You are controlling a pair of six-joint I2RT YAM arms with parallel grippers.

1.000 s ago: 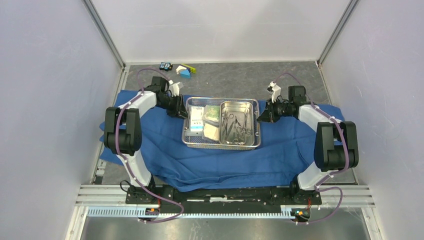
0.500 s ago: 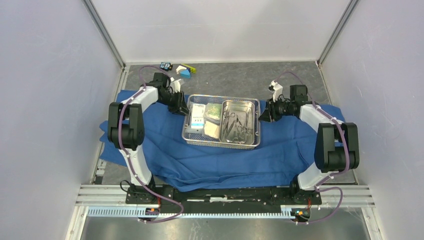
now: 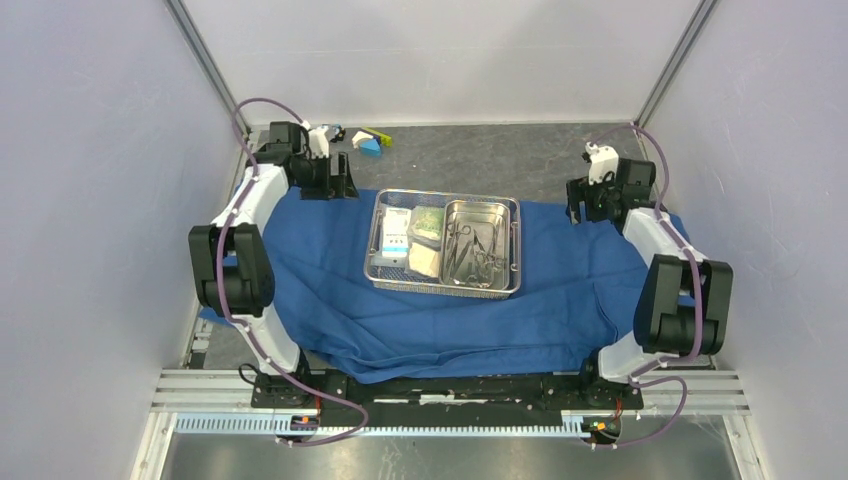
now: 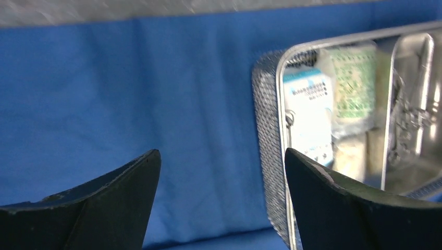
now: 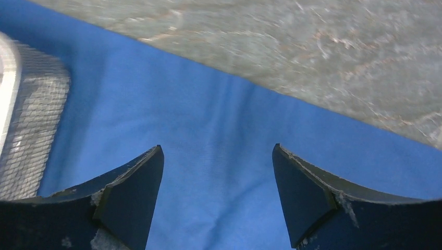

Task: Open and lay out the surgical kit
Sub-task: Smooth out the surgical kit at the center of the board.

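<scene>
Top external view: the grey table (image 3: 480,150) carries the blue cloth wrap (image 3: 330,290), spread flat beneath both arms. The left fingers (image 4: 104,208) stand apart, released, grasping nothing, above the cloth's far left corner. The right fingers (image 5: 114,208) are likewise released above its far right edge. Between the 2 pairs sits the wire-mesh tray (image 3: 440,290). Its steel pan (image 3: 478,212) lies on the side toward the right fingers, the 3 packets (image 3: 397,238) toward the left fingers, and the instruments (image 3: 472,250) inside the pan.

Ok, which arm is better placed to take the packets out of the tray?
Left, probably. The packets lie in the left half of the tray, nearer the open left gripper; the right gripper would have to reach across the pan.
</scene>
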